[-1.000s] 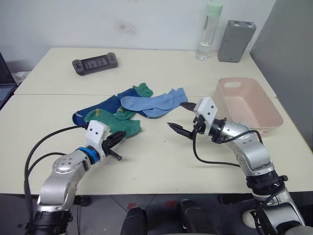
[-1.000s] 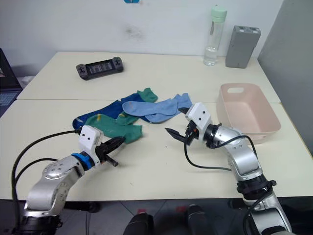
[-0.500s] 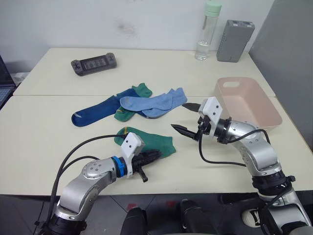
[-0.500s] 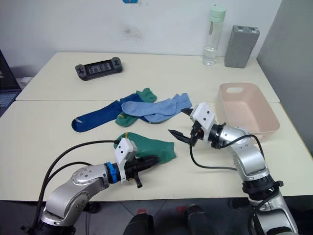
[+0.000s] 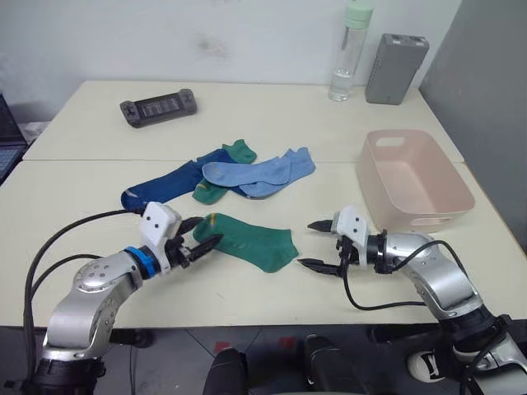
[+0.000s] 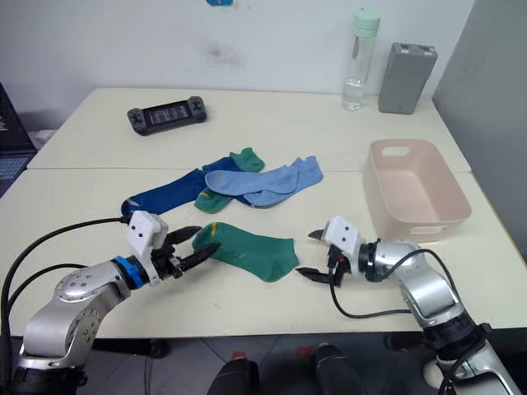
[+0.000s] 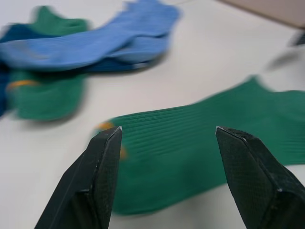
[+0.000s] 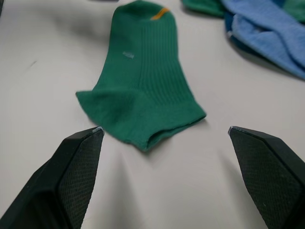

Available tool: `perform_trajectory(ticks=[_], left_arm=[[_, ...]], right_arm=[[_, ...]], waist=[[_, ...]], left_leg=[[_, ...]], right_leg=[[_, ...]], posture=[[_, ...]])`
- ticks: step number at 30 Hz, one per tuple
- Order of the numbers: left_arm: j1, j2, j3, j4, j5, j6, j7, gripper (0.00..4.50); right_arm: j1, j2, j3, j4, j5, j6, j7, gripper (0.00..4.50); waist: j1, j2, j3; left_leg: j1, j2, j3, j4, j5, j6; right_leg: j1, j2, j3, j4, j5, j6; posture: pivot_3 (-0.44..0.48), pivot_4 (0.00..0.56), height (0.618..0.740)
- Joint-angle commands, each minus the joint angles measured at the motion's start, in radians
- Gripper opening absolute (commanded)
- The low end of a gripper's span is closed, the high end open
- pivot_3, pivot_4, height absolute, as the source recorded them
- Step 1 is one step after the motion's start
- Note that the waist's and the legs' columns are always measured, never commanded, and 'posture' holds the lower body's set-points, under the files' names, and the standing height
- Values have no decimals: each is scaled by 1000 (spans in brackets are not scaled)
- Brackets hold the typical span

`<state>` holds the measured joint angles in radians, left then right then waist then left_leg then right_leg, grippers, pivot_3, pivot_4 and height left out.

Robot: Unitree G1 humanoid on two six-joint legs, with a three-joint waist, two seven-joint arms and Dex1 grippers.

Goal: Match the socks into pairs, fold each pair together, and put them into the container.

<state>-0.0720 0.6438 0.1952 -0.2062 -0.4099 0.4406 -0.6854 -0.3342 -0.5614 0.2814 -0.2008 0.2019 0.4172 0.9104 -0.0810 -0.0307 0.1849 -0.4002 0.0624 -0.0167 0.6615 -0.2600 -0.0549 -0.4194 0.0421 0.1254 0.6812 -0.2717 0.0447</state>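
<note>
Beige table (image 5: pixel 74 189), centre frame: we bracket one green sock (image 5: pixel 251 239) with spread left end effector (image 5: pixel 202 240) and right end effector (image 5: pixel 317 245); a shallow pinch could bunch it.

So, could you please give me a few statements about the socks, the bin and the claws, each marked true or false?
1. One green sock lies flat on the table, apart from the sock pile. True.
2. The left claw is shut on the green sock. False: it is open at the sock's toe end.
3. The pink container already holds a folded pair. False: no sock is inside it.
4. The right claw is open beside the green sock's cuff. True.
5. The clear bottle stands inside the container. False: it stands at the table's far edge, next to a grey box.
</note>
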Motion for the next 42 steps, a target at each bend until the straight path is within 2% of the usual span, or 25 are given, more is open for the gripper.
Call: perform_trajectory(ticks=[1, 6, 8, 13, 16, 19, 20, 24, 25, 28, 31, 35, 42], left_arm=[[-51, 7, 32, 78, 41, -73, 19, 3237], [-104, 9, 22, 205, 50, -103, -15, 3237], [-118, 4, 10, 235, 58, -117, -26, 3263], [-132, -11, -29, 281, 70, -120, -70, 3263], [-136, -15, -41, 309, 81, -138, -82, 2664], [-139, -15, -43, 318, 80, -136, -93, 1708], [-138, -15, -41, 320, 79, -137, -95, 1395], [-123, -15, -29, 305, 66, -131, -102, 115], [-115, -15, -26, 296, 62, -128, -103, 30], [-71, -18, -6, 217, 8, -70, -106, 30], [6, -14, 13, 67, -71, 20, -105, 30], [65, -33, 21, -101, -149, 116, -51, 30], [93, -97, -55, -182, -116, 147, 28, 30]], right_arm=[[0, 10, 11, 4, -24, -23, -12, 4500], [-6, 56, 24, 38, -40, -17, -33, 4500], [-10, 72, 22, 46, -40, -11, -39, 4104], [-7, 81, 40, 51, -59, -13, -35, 2434], [-6, 92, 38, 51, -60, -11, -38, 1338], [-6, 98, 38, 54, -66, -14, -40, 240], [-8, 100, 36, 56, -65, -14, -40, 0], [-15, 105, 20, 66, -66, -22, -49, 0], [-17, 100, 17, 69, -65, -26, -44, 0], [-27, 70, -3, 69, -50, -27, -14, 0], [-33, 20, -30, 52, -29, -18, 27, 0], [-38, -46, -59, 13, 20, 26, 97, 0], [-70, -141, -70, 63, 23, 2, 176, 0]], waist=[[1, 0, 0], [2, 0, 0], [1, 0, 0], [1, 0, 0], [1, 0, 0], [1, 0, 0], [1, 0, 0], [1, 0, 0], [1, 0, 0], [0, 0, 0], [0, 0, 0], [3, 0, 0], [2, 0, 0]], left_leg=[[0, 0, 0, 0, 0, 0], [0, 0, 0, 0, 0, 0], [0, 0, 0, -1, 0, 0], [0, 0, 0, 0, 0, 0], [0, 0, 0, 0, 0, 0], [0, 0, 0, 0, 0, 0], [0, 0, 0, 0, 0, 0], [0, 0, 0, 0, 0, 0], [0, 0, 0, 0, 0, 0], [0, 0, 0, 0, 0, 0], [-1, 0, 0, 0, 0, 0], [0, 0, -1, 0, 0, 0], [0, 0, -1, 0, 0, 0]], right_leg=[[0, 0, 0, 0, 0, 0], [0, 0, 0, 0, 0, 0], [0, 0, 0, 0, 0, 0], [0, 0, 0, 0, 0, 0], [0, 0, 0, 0, 0, 0], [0, 0, 0, 0, 0, 0], [0, 0, 0, 0, 0, 0], [0, 0, 0, 0, 0, 0], [0, 0, 0, 0, 0, 0], [0, 0, 0, 0, 0, 0], [0, 0, 0, 0, 0, 0], [0, 0, 0, 0, 0, 0], [1, 0, 0, 0, 0, 0]], posture=[[0, 150, 740], [0, 150, 740], [0, 150, 740], [0, 150, 740], [0, 150, 740], [0, 150, 740], [0, 150, 740], [0, 150, 740], [0, 150, 740], [0, 150, 740], [0, 150, 740], [0, 150, 740], [0, 150, 740]])
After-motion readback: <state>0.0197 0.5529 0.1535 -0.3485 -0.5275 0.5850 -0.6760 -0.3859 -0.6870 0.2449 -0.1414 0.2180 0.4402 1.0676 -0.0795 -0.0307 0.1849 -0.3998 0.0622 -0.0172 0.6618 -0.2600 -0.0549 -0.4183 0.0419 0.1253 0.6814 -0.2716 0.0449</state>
